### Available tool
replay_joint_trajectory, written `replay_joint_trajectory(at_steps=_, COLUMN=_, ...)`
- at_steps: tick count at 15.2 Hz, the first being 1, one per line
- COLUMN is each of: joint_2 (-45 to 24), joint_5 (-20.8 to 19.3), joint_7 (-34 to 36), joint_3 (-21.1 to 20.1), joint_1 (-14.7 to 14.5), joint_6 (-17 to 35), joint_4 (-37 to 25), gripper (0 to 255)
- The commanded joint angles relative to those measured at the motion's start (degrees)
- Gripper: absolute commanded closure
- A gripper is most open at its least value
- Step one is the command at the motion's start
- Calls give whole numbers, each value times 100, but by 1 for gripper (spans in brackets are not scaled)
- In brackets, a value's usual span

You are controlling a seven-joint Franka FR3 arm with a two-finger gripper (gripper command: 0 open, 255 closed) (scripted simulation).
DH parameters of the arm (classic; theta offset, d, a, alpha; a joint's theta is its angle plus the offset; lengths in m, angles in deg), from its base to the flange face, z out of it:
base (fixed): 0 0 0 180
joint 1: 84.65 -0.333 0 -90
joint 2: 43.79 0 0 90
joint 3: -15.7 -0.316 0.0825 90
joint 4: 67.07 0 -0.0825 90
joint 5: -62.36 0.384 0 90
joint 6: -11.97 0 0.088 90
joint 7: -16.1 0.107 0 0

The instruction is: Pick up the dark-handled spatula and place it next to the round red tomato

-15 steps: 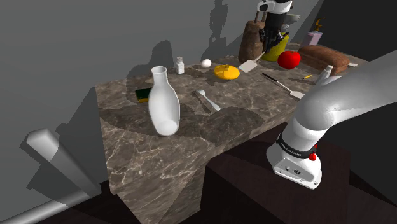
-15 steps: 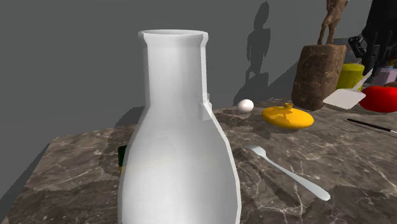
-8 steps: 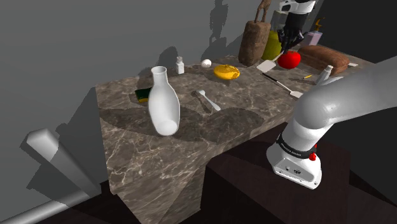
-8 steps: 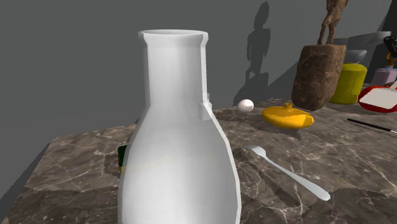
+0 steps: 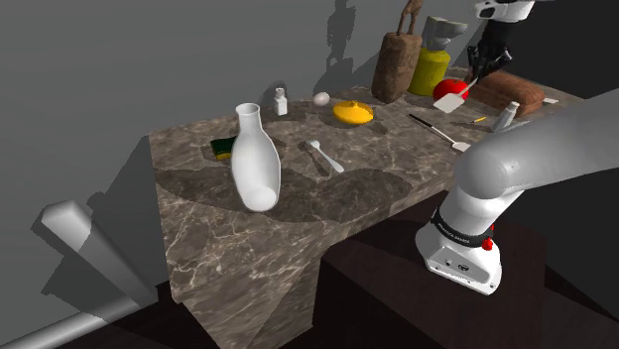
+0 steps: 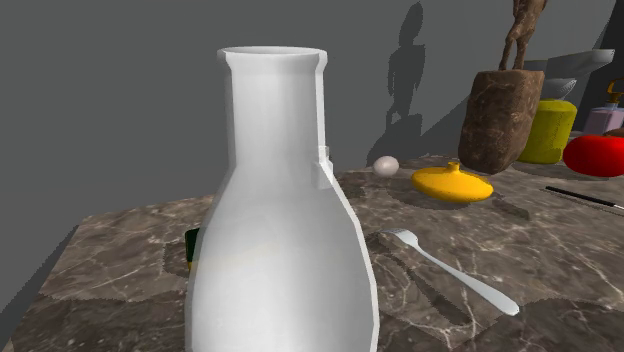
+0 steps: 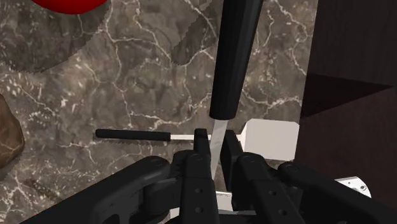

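Note:
My gripper (image 5: 481,67) is shut on the dark-handled spatula and holds it in the air over the counter's far right end. Its white blade (image 5: 451,101) hangs low, just in front of the round red tomato (image 5: 443,88). In the wrist view the fingers (image 7: 201,143) clasp the thin shank, the gripper (image 7: 216,145) is shut, and the dark handle (image 7: 232,57) points away over the marble. The tomato (image 7: 69,5) lies beyond it, off to one side. The tomato (image 6: 597,155) also sits at the second exterior view's right edge.
A second spatula (image 5: 438,130) (image 7: 135,134) lies on the counter below my hand. Nearby are a brown loaf (image 5: 511,91), a small bottle (image 5: 506,116), a yellow-green pot (image 5: 432,69) and a brown statue (image 5: 397,59). Farther off stand a white vase (image 5: 256,159), spoon (image 5: 324,157) and yellow lid (image 5: 353,112).
My gripper has carried the spatula toward the shoulder view's right, from beside the statue to past the tomato. The blade has left the second exterior view.

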Motion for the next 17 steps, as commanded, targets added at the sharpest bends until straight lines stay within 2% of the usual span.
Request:
replay_joint_trajectory(at_steps=1, joint_2=-62, joint_5=-95, joint_7=-265, joint_3=257, joint_1=42, joint_6=69, joint_4=-85, gripper=255)
replay_joint_trajectory(at_steps=7, joint_2=-336, joint_5=-228, joint_7=-1068, joint_3=1032, joint_1=28, joint_6=137, joint_4=-599, gripper=255)
replay_joint_trajectory(at_steps=17, joint_2=-507, joint_5=-403, joint_7=-1001, joint_3=1439, joint_1=-25, joint_6=920, joint_4=-20, gripper=255)
